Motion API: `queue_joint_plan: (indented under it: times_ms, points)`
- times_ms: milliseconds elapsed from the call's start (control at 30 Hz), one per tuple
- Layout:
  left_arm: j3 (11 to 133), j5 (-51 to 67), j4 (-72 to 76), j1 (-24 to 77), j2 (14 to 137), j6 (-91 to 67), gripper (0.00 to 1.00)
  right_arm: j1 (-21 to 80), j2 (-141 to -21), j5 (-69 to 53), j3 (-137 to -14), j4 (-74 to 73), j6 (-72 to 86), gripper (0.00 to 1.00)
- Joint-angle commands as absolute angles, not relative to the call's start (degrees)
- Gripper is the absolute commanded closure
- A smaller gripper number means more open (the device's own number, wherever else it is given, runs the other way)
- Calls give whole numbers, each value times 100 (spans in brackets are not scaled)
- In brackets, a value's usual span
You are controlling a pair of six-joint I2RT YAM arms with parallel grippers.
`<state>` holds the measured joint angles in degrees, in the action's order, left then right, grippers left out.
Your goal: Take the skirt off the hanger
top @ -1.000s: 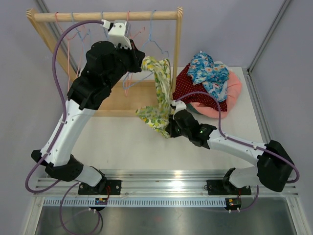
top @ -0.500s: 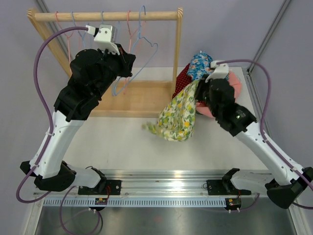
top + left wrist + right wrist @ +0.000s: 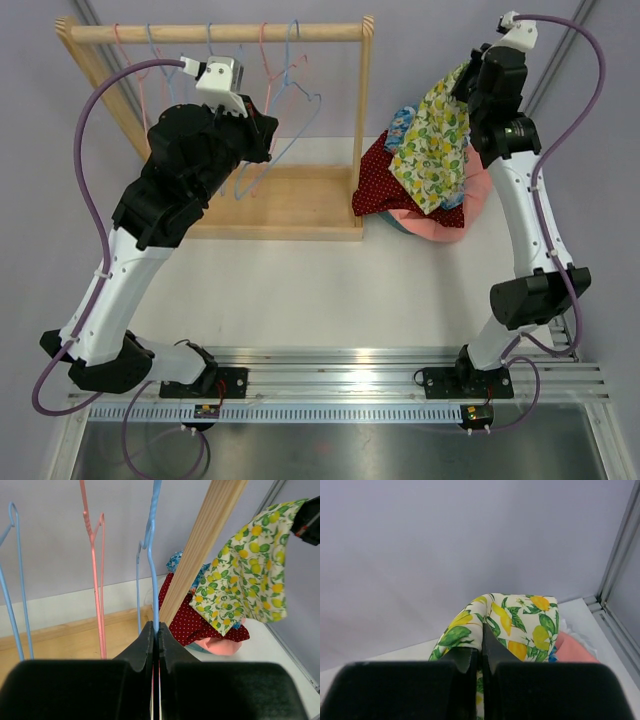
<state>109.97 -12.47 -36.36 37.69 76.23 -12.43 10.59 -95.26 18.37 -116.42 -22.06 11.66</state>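
The lemon-print skirt [image 3: 432, 145] hangs free from my right gripper [image 3: 468, 85], which is shut on its top edge and holds it high above the clothes pile at the back right. In the right wrist view the skirt [image 3: 530, 625] folds over my closed right gripper [image 3: 481, 652]. It also shows in the left wrist view [image 3: 250, 570]. My left gripper [image 3: 265, 125] is shut on the wire of a bare blue hanger [image 3: 318, 98] hooked on the wooden rail [image 3: 220, 33]. In the left wrist view the jaws of the left gripper [image 3: 155, 630] pinch the blue hanger [image 3: 155, 615].
A pile of clothes lies under the skirt: a red dotted piece [image 3: 380, 180], a blue floral piece [image 3: 403, 125] and a pink piece [image 3: 475, 195]. Several empty pink and blue hangers hang on the rack. The rack's wooden base [image 3: 290, 205] and right post [image 3: 362, 110] stand beside the pile.
My right gripper pulled the skirt off the hanger, then carried it up and right to above the clothes pile. My left gripper stayed shut on the blue hanger at the rail.
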Motion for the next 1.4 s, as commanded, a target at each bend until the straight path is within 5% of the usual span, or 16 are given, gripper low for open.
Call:
queue_joint_plan:
  times_ms: [0,67,167,233,467,1200,1233,1367]
  points:
    - [11004,-1310,-3287,3788,7620,-1143,100,984,-9992,1512,-11533,-2294,1423,100]
    - [11013,-1327,-3235,3788,7681,-1125,100,984,-9958,1398,-10536,-2050,1625,100]
    - [11117,-1327,-3190,3788,7822,-1099,100,993,-9818,987,-9112,-1794,2011,30]
    - [11223,-1353,-3190,3779,8006,-1090,100,1002,-9616,583,-8310,-1540,2275,1]
    - [11777,-1336,-3006,3779,8498,-1116,100,1397,-8579,26,-5513,-492,2804,1]
    - [11831,-1442,-2778,3577,9440,-1389,99,1679,-7884,544,-5906,-1854,2514,1]
    - [11760,-1450,-2760,3577,9309,-1389,95,1679,-7840,641,-5993,-1898,2488,1]
    - [11382,-1564,-2812,3577,8835,-1257,47,1679,-7349,677,-6361,-2266,2382,1]
